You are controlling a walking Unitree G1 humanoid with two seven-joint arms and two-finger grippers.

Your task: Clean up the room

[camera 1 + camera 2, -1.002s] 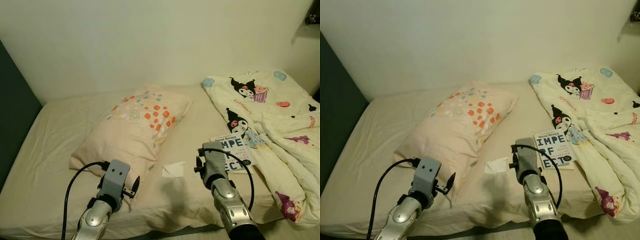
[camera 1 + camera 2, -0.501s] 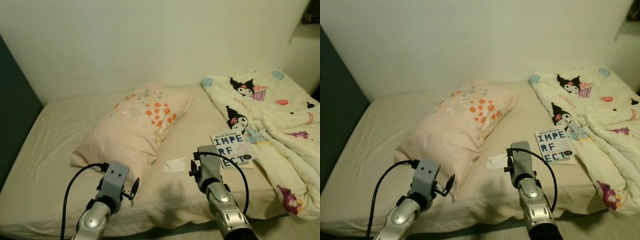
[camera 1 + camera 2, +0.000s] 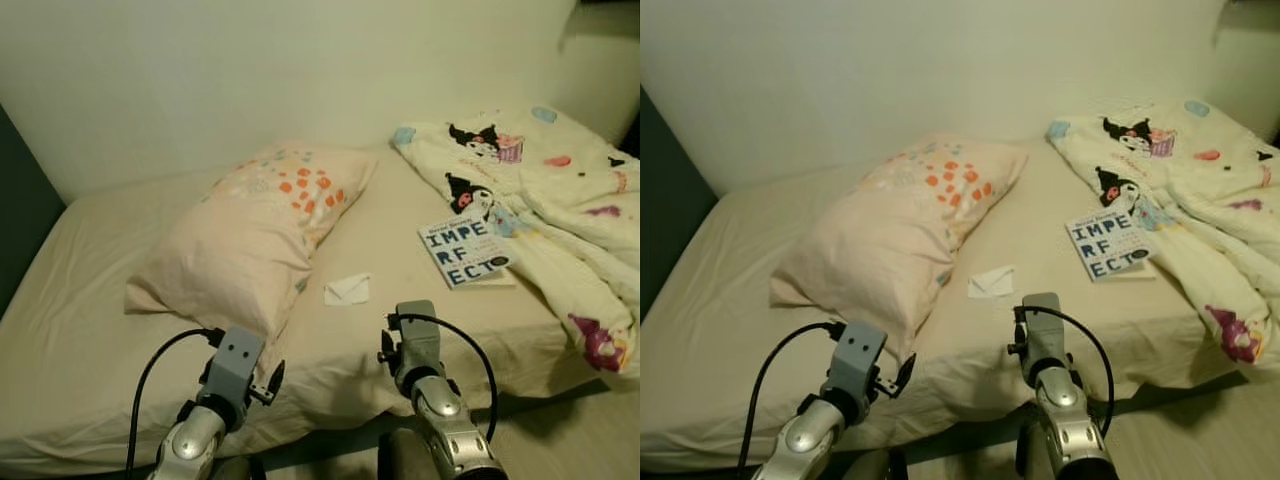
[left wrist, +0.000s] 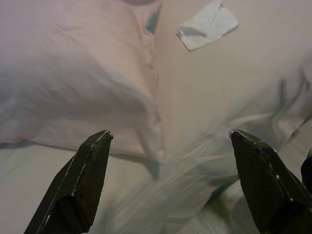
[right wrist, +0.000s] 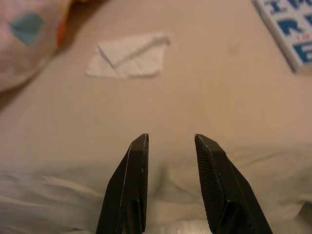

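Left eye view: the bed (image 3: 90,300) is now seen from lower down, with both empty grippers, left (image 4: 168,146) spread wide and right (image 5: 170,146) part-open, short of the crumpled tissue (image 3: 347,289) beside the pillow (image 3: 250,235), so nothing is judged tidied yet.

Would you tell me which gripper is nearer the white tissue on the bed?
Right. The right gripper points at the tissue just ahead; the left gripper sits beside the pillow.

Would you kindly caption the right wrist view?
Open right tool above the bed sheet, facing a crumpled tissue.
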